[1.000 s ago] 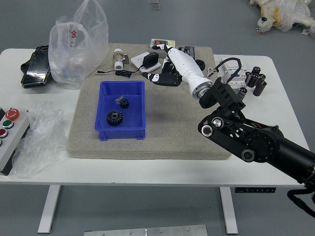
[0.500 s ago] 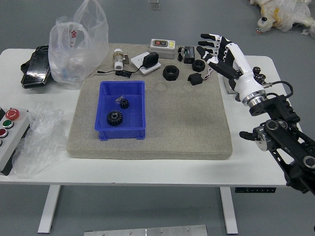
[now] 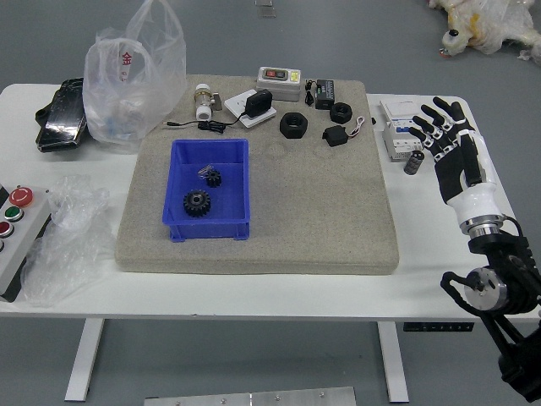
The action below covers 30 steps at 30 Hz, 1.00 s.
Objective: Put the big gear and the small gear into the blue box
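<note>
My right hand is over the table's right part, its fingers spread and holding nothing, well away from the box. The blue box rests on the left half of the grey mat. Inside it lie the big black gear, toward the near side, and the small black gear, farther back and slightly to the right. A small shiny metal piece lies beside the small gear.
Two black rings, a black plug and a grey device sit at the mat's back. Plastic bags and a button panel are at left; a white box stands at right.
My right hand has swung from over the mat's back part to the right side of the table, uncovering the things at the back. Both gears have stayed put in the box.
</note>
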Available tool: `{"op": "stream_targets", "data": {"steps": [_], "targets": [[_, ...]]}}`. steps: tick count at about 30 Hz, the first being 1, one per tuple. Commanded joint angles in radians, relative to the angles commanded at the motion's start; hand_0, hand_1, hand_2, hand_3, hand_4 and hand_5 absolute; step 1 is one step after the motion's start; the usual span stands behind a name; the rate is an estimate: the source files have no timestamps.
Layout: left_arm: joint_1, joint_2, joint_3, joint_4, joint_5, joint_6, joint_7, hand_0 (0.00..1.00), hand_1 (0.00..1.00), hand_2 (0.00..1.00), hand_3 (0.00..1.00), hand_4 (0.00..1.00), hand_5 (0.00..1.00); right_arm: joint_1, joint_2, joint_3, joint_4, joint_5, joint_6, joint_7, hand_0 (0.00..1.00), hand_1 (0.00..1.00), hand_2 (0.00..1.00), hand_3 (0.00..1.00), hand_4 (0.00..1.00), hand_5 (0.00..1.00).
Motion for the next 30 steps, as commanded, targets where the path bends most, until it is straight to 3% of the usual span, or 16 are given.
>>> {"op": "stream_targets", "data": {"steps": [13,30], "targets": [[-0.009,-0.001,-0.006,-0.001,0.007,-0.001,0.002,0.659,0.637,0.616,0.707,0.680,0.365,0.057,0.009,-0.053,-0.015,0.034,0.004,-0.002,0.713,0.710,0.730,0.719,0.860,0.706],[-0.016,-0.007,-0.009,-0.001,0.016,-0.002,0.004,0.658,0.636,0.616,0.705,0.678,0.363,0.053,0.002,-0.075,-0.023,0.051,0.013,-0.023,0.711,0.703,0.725,0.710,0.855,0.698]]}}
